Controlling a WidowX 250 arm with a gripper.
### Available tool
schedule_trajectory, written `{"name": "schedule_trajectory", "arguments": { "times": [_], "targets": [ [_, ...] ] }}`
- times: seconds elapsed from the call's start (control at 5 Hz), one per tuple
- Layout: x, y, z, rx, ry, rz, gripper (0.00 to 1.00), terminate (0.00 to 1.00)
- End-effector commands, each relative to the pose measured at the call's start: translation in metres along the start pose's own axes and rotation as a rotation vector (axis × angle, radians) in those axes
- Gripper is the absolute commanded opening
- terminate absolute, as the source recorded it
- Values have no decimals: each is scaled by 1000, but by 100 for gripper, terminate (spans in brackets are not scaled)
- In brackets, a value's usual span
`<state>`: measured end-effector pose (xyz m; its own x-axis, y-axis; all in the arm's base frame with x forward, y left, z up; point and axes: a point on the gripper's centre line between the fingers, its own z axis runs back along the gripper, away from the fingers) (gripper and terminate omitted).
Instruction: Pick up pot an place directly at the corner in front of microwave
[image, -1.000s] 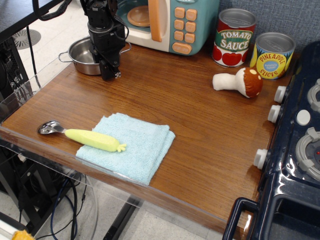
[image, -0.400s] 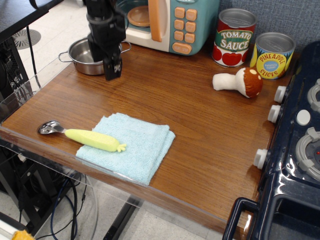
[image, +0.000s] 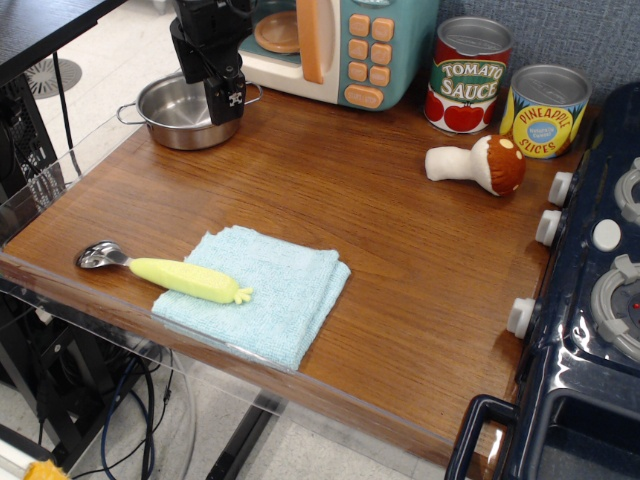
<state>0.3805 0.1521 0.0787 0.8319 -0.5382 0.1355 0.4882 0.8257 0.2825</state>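
Note:
The shiny steel pot (image: 176, 115) with two wire loop handles stands upright at the far left corner (image: 118, 150) of the wood-grain table, in front of and left of the teal and cream microwave (image: 345, 45). My black gripper (image: 210, 90) hangs just above the pot's right rim, clear of it. Its jaws look slightly apart and hold nothing. The pot's right handle is partly hidden behind the gripper.
A yellow-handled spoon (image: 165, 270) lies on a light blue cloth (image: 260, 290) at the front left. A toy mushroom (image: 480, 163), a tomato sauce can (image: 469, 75) and a pineapple can (image: 543, 110) stand at the back right. A dark toy stove (image: 590, 300) borders the right edge.
My gripper has risen from table level at the pot's right rim to above it and shifted slightly back. The pot has stayed in place on the table.

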Motion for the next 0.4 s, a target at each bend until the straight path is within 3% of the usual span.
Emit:
{"name": "schedule_trajectory", "arguments": {
  "times": [0.0,0.2],
  "targets": [
    [0,-7,25,49,-34,-1,100,0],
    [0,-7,25,49,-34,-1,100,100]
  ]
}}
